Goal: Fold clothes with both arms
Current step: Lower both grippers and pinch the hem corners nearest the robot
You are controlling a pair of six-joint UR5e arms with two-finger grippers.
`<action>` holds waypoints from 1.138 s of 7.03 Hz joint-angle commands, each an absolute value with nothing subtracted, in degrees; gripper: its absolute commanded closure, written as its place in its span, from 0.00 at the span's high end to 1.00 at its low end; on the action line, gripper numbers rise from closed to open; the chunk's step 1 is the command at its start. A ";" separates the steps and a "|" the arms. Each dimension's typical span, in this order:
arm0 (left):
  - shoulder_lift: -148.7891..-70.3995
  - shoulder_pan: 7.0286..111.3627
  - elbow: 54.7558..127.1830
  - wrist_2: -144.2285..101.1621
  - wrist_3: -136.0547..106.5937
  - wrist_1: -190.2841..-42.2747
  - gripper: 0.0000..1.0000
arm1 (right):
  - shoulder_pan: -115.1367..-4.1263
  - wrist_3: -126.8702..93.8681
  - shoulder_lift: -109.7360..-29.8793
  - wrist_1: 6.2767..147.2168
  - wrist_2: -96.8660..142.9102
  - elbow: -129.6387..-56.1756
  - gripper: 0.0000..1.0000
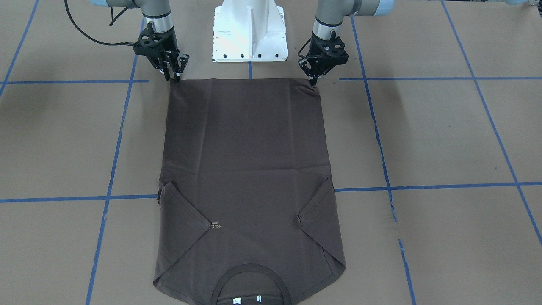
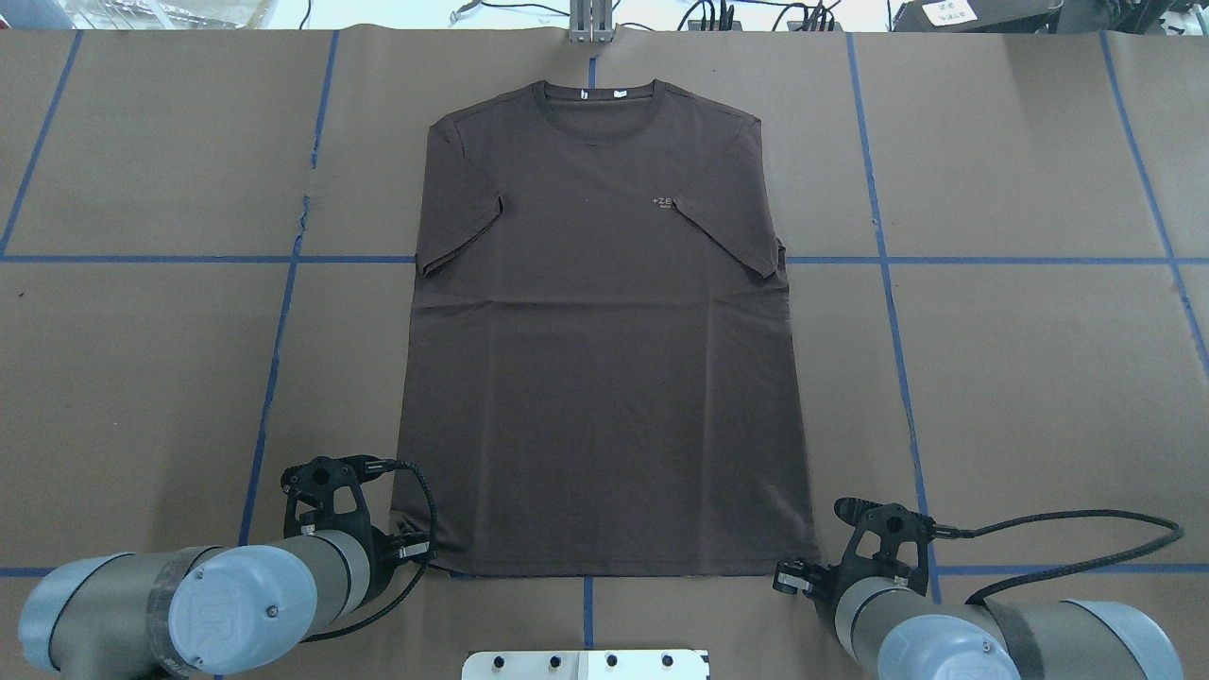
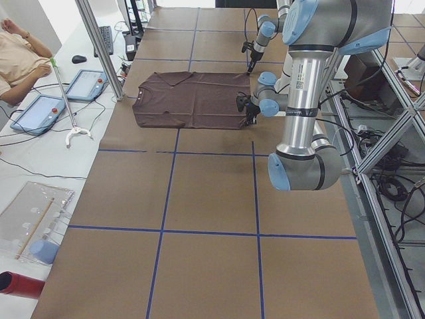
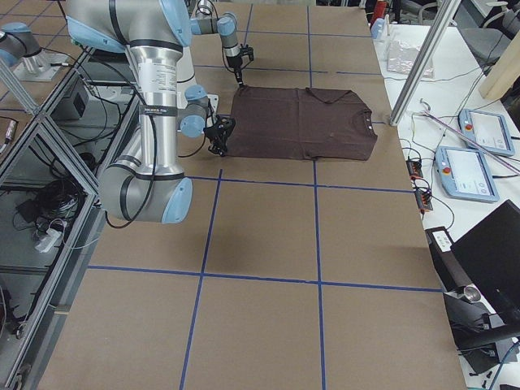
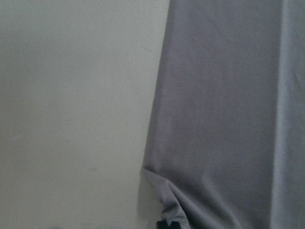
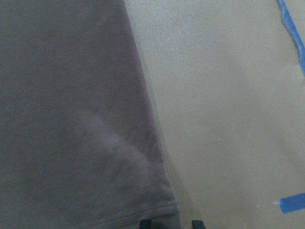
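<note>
Nearest the robot, either side of the white bolted metal pedestal (image 1: 250, 38), both black two-finger grippers are down at the hem of the dark brown short-sleeved T-shirt (image 1: 250, 152). It lies flat, front up, on the brown paper-covered table (image 1: 444, 135), which is crossed by blue tape lines (image 1: 423, 186). The left gripper (image 1: 313, 82) has its jaws closed on the hem's left corner, where the cloth is puckered. The right gripper (image 1: 172, 77) has its jaws narrowly apart, straddling the right corner. Farther out, the left sleeve (image 1: 322, 216) and right sleeve (image 1: 182, 220) lie folded in over the chest, and the right one's tip reaches the small pale lettering (image 1: 216, 226). Farthest lies the ribbed round collar (image 1: 250, 271) with its white neck tags (image 1: 236, 300).
</note>
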State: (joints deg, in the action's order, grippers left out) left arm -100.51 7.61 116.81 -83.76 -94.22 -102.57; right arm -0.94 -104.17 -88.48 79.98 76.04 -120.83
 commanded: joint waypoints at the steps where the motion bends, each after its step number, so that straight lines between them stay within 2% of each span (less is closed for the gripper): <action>1: -100.55 7.65 116.81 -83.76 -94.22 -102.57 0.00 | -0.88 -104.15 -88.42 79.98 75.94 -120.76 0.32; 2: -100.55 7.65 116.81 -83.76 -94.22 -102.57 0.00 | -0.88 -104.24 -88.42 79.98 75.94 -120.76 0.12; 3: -100.55 7.65 116.81 -83.76 -94.22 -102.57 0.00 | -0.88 -104.24 -88.42 79.98 75.94 -120.76 0.00; 7: -100.46 7.82 118.11 -84.02 -94.22 -102.31 0.00 | -0.97 -103.89 -87.98 80.07 74.98 -122.33 0.00; 8: -99.68 8.00 122.56 -84.55 -93.96 -100.91 0.00 | -1.40 -103.71 -88.24 80.76 75.06 -126.43 0.00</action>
